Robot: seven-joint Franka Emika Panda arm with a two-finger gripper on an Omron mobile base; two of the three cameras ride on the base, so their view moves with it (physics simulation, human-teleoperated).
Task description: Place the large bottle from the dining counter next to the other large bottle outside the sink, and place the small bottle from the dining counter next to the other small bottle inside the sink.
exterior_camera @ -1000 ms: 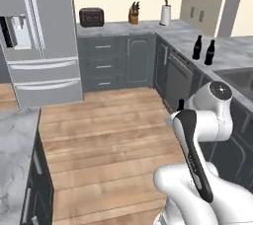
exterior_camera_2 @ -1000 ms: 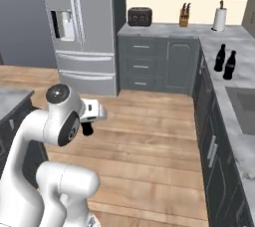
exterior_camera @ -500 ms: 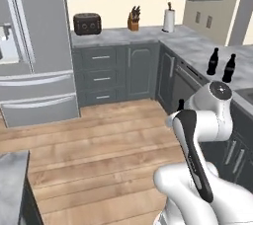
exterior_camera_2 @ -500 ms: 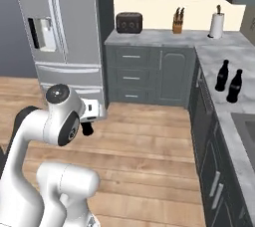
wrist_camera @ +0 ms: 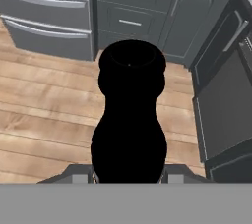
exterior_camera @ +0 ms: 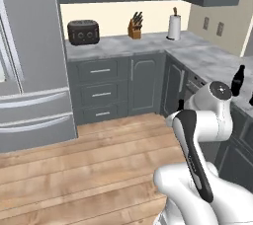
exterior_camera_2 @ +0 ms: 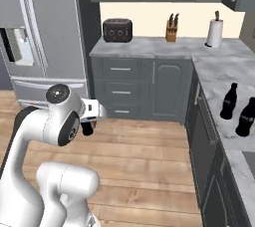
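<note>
from the hand camera i see a black bottle standing up between the two finger tips, its rounded body filling the gap so the gripper is clamped on it, jaws partway apart around its width; i can't tell from here whether it is the large or the small one. in the right base view the gripper sits just under the white wrist, held up in the air above the wooden floor, with only a dark bit of the bottle showing beneath it. on the marble counter along the right wall two more black bottles stand upright near each other, one further back and one closer to me. in the left base view i catch one of them past the arm's elbow. on the back counter i see a dark toaster, a knife block and a paper towel roll; a steel fridge stands at left.
</note>
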